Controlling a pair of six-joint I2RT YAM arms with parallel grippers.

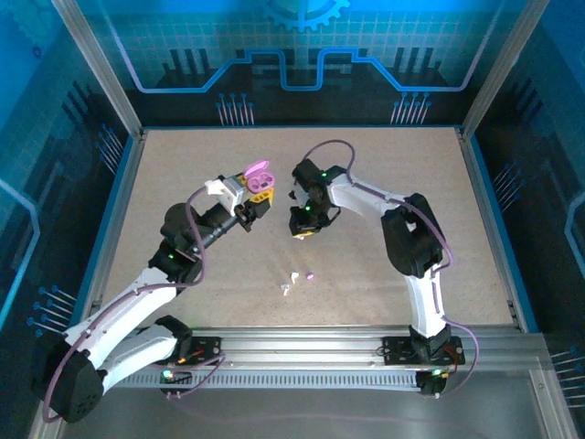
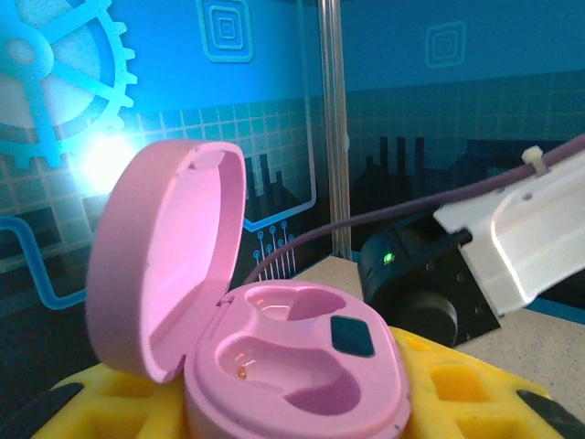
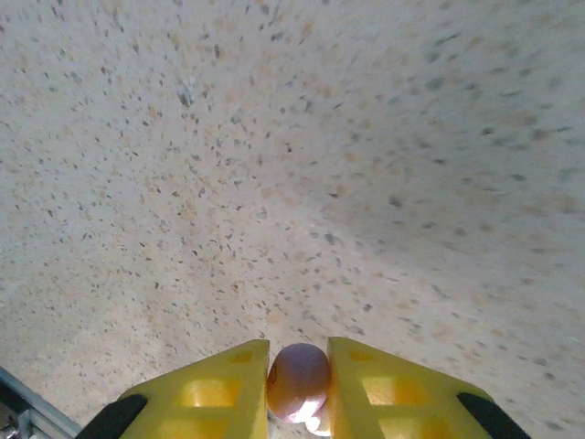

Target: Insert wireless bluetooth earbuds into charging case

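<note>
Two grippers are held apart - the left gripper [image 1: 260, 189] is clamped on an open pink case [image 2: 302, 366], lid tipped back, both wells empty. The right gripper [image 3: 299, 361] pinches a pink earbud [image 3: 297, 382] between its yellow fingers [image 3: 224, 389] over the speckled tabletop, well below the case. A purple bud [image 1: 311, 273] and two white buds [image 1: 286, 289] lie loose on the table - nearer the arm bases, apart from both grippers.
</note>
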